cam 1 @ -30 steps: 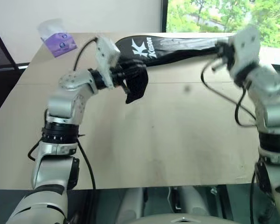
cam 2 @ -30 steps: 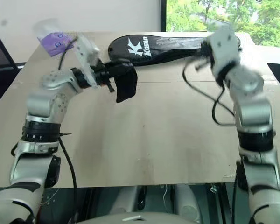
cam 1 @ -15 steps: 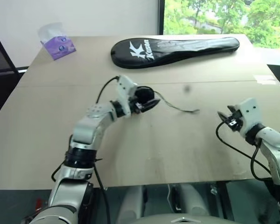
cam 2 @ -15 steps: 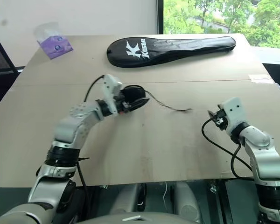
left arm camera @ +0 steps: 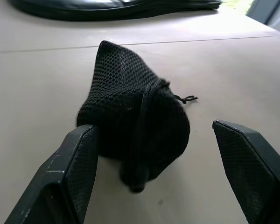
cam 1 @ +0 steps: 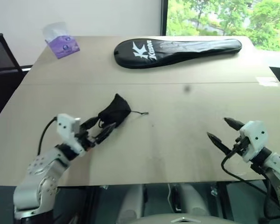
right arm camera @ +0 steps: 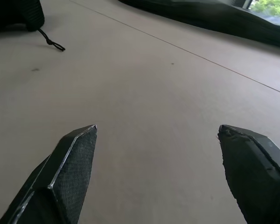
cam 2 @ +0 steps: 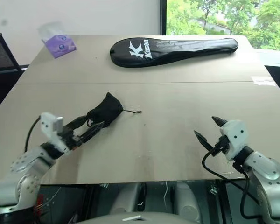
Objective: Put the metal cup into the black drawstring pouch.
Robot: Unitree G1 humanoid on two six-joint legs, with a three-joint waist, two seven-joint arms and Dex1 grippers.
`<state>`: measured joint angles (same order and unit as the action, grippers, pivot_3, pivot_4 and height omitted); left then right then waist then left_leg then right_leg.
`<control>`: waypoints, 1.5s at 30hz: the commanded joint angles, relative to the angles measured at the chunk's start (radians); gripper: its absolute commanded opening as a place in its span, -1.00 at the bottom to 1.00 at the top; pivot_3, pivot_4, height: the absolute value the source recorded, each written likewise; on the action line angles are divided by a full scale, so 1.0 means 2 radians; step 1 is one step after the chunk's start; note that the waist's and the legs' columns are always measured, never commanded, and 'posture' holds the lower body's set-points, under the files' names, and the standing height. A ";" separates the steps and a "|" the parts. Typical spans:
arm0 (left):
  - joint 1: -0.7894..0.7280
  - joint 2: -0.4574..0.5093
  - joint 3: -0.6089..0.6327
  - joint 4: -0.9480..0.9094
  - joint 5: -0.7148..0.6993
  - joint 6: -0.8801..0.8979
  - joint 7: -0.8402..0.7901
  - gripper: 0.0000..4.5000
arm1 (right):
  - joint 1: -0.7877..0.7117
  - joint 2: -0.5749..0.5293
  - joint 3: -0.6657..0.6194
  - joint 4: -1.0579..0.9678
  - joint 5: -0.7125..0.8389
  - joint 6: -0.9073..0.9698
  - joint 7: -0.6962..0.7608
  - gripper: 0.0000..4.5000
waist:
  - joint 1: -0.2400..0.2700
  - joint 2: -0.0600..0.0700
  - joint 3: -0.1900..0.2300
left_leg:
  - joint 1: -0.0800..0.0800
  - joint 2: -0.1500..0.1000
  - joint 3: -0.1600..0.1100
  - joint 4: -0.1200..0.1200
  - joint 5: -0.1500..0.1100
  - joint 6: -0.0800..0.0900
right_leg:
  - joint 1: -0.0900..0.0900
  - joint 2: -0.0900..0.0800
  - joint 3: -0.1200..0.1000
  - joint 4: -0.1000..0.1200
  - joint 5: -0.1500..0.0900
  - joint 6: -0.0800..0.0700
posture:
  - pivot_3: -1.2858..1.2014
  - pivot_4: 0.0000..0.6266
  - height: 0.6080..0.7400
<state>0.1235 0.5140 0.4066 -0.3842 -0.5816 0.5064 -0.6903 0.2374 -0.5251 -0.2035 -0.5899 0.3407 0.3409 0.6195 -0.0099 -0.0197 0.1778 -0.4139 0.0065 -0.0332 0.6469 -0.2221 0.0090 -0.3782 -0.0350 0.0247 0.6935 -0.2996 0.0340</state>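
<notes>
- A second ago the black drawstring pouch [cam 1: 114,110] hung in the air from the left gripper [cam 1: 101,129], above the table [cam 1: 177,140]; now it lies on the table and both arms have dropped low toward the near edge.
- The pouch sits slumped as a rounded mesh lump, its thin cord [cam 1: 139,112] trailing out on the side toward the right gripper [cam 1: 223,130].
- The metal cup is not visible; whether it is inside the pouch cannot be told.
- The left gripper is just beside the pouch on its near side, jaws released and spread, one finger [left arm camera: 72,172] touching or almost touching the fabric.
- The right gripper is well apart from the pouch, jaws wide open over bare table.
- Beyond the pouch lies a long black racket cover [cam 1: 177,46]; a purple tissue pack [cam 1: 60,43] sits at the far corner.
</notes>
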 commanded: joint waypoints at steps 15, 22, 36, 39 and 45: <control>-0.049 0.022 -0.060 -0.013 -0.026 0.006 -0.030 0.74 | -0.037 0.009 0.049 -0.027 0.004 0.022 -0.024 0.87 | -0.003 0.000 0.000 | 0.000 0.000 0.000 -0.001 0.000 0.000 | 0.000 0.000 0.000 0.000 0.000 0.000 | 0.03 -0.52 1.00; 0.010 0.053 0.009 -0.018 -0.059 0.012 -0.047 0.74 | -0.041 0.020 0.075 -0.016 0.000 0.012 -0.020 0.87 | -0.001 0.000 0.000 | 0.000 0.000 0.000 -0.001 0.000 0.000 | 0.000 0.000 0.000 0.000 0.000 0.000 | 0.03 -0.52 1.00; -0.111 0.007 -0.155 0.015 0.007 0.008 -0.022 0.74 | -0.054 0.019 0.072 -0.019 -0.001 0.019 -0.031 0.87 | 0.001 0.000 0.000 | -0.001 0.000 0.000 -0.001 0.000 0.000 | 0.000 0.000 0.000 0.000 0.000 0.000 | 0.03 -0.52 1.00; -0.110 0.011 -0.130 0.003 -0.020 0.015 -0.030 0.74 | -0.054 0.020 0.070 -0.029 0.002 0.021 -0.037 0.87 | -0.003 0.000 0.000 | 0.000 0.000 0.000 -0.001 0.000 0.000 | 0.000 0.000 0.000 0.000 0.000 0.000 | 0.03 -0.52 1.00; -0.050 0.038 -0.040 -0.032 -0.066 0.021 -0.028 0.74 | -0.047 0.020 0.085 -0.047 0.001 0.021 -0.038 0.87 | -0.002 0.000 0.000 | 0.000 0.000 0.000 -0.001 0.000 0.000 | 0.000 0.000 0.000 0.000 0.000 0.000 | 0.03 -0.52 1.00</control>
<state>-0.0007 0.5758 0.2766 -0.3980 -0.6865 0.5526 -0.7483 0.1391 -0.4863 -0.0322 -0.6327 0.3286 0.3897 0.5478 -0.0139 -0.0201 0.1774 -0.4145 0.0063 -0.0330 0.6451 -0.2222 0.0090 -0.3788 -0.0347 0.0249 0.6930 -0.2993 0.0343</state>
